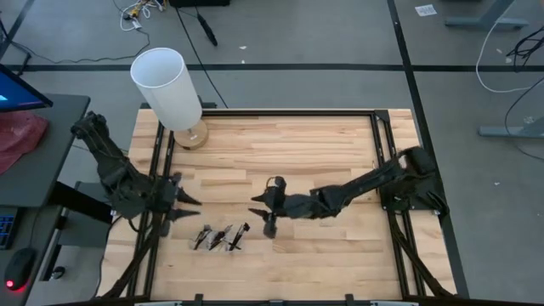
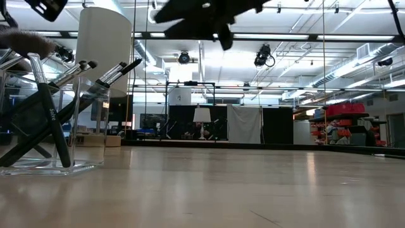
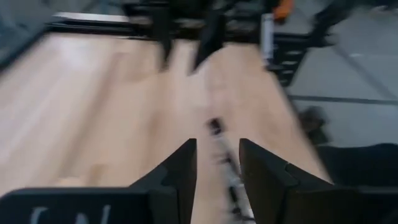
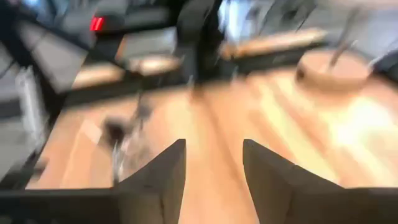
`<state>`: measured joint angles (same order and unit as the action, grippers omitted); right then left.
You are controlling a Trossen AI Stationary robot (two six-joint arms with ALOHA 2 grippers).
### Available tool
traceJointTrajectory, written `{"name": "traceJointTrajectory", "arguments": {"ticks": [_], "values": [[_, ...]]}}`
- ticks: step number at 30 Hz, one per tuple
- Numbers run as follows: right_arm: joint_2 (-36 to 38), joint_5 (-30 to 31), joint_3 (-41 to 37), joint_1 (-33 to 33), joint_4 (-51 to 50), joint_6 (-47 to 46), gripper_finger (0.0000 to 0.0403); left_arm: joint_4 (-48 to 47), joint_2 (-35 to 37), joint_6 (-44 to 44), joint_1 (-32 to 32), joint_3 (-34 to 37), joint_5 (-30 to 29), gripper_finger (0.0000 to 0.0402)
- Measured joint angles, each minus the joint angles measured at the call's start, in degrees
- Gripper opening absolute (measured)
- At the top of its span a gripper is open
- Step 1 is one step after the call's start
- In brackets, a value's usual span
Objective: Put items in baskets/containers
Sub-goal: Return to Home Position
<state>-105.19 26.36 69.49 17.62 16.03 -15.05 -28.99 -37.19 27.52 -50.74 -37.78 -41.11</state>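
Wood tabletop [image 1: 323, 153]: brushes [image 1: 223, 237] in clear tray [image 2: 92, 166], apart from both open jaws.

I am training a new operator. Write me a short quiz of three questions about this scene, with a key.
1. True or false: the right gripper holds a brush.
2. Fill in: the fingers of the left gripper are ___ (open/shut).
3. Where are the makeup brushes? A) standing tilted in the transparent organizer B) held by the left gripper C) held by the right gripper
Key: 1 false; 2 open; 3 A.
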Motion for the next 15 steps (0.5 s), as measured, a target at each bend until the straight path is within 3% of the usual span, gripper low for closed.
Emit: {"name": "traceJointTrajectory", "arguments": {"ticks": [5, 8, 12, 15], "values": [[8.66, -15.22, -0.02, -3.14, -18.36, 1.23, 0.0137, -8.99, 3.93, 1.97, 0.04, 0.00, -6.35, 0.0111], [12.82, -21.77, -1.39, -3.95, -23.74, 4.68, 0.0112, -10.88, 5.11, 4.15, 0.04, 0.14, -8.81, 0.0107], [19.77, -24.53, -9.39, -3.95, -21.88, 6.31, 0.0077, -10.55, 5.49, 5.08, 0.04, 1.92, -9.81, 0.0105], [26.96, -24.48, -18.43, -4.01, -19.26, 1.82, 0.0053, -10.47, 5.42, 6.56, 0.04, 3.93, -10.13, 0.0105]]}}
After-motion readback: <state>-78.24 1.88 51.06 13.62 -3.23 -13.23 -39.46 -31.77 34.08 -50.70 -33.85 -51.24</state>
